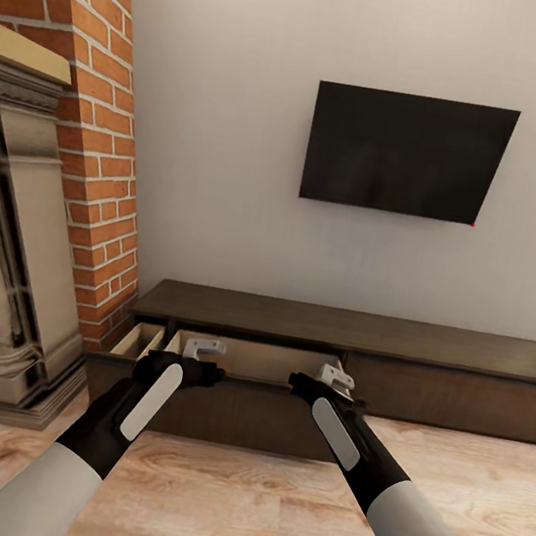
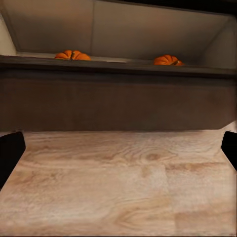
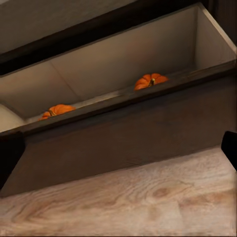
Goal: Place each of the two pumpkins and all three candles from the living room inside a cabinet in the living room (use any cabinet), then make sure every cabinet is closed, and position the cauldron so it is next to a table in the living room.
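The cabinet [image 1: 353, 330] runs low and dark brown along the wall, its left drawer [image 1: 254, 413] pulled out toward me. Two orange pumpkins lie inside on the pale wood, seen past the drawer front in the left wrist view [image 2: 72, 55] [image 2: 168, 60] and in the right wrist view [image 3: 57, 110] [image 3: 150, 80]. My left gripper [image 1: 205, 348] [image 2: 119, 149] and right gripper [image 1: 336, 376] [image 3: 119, 153] hover at the drawer's front edge, both open with nothing between the fingers. The candles and the cauldron are out of view.
A stone fireplace [image 1: 9, 262] with a brick chimney [image 1: 97, 146] stands close on the left. A black TV [image 1: 407, 152] hangs on the wall above the cabinet. The right drawer [image 1: 446, 398] is shut. Wooden floor [image 1: 247, 507] lies under my arms.
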Robot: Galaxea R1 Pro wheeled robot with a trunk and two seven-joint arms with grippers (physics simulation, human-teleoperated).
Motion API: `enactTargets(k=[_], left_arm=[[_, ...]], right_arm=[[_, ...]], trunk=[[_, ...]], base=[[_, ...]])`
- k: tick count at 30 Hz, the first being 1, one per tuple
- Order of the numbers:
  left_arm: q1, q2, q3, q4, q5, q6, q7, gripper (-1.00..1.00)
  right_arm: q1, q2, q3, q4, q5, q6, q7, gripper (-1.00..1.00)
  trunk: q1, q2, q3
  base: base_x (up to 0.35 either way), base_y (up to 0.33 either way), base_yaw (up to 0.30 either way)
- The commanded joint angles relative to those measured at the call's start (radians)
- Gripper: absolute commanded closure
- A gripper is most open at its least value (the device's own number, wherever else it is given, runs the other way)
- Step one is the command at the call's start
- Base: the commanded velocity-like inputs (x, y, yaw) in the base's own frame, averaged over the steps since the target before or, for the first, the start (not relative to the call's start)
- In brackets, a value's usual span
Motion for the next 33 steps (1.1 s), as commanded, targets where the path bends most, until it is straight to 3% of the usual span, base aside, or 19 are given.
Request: enactTargets(k=[1, 5, 17, 33], left_arm=[[-0.001, 0.000, -0.001, -0.001, 0.011, 0.002, 0.010, -1.00], [-0.001, -0.001, -0.001, -0.002, 0.010, 0.002, 0.010, -1.00], [-0.001, 0.003, 0.002, -0.034, 0.009, 0.002, 0.013, -1.00], [-0.001, 0.005, 0.003, -0.062, 0.014, 0.002, 0.010, -1.00]], right_arm=[[-0.001, -0.001, 0.004, -0.002, -0.006, 0.002, -0.008, -1.00], [-0.001, -0.002, 0.004, -0.002, -0.007, 0.002, -0.008, -1.00], [-0.001, -0.003, 0.004, -0.002, -0.007, 0.002, -0.008, -1.00], [-0.001, -0.001, 0.004, -0.014, -0.007, 0.009, -0.007, -1.00]], trunk=[[-0.005, 0.007, 0.002], [-0.020, 0.035, 0.015], [-0.020, 0.035, 0.015], [0.041, -0.077, -0.036]], base=[[-0.330, 0.000, 0.000], [-0.325, 0.000, 0.000], [-0.123, 0.000, 0.000], [0.000, 0.000, 0.000]])
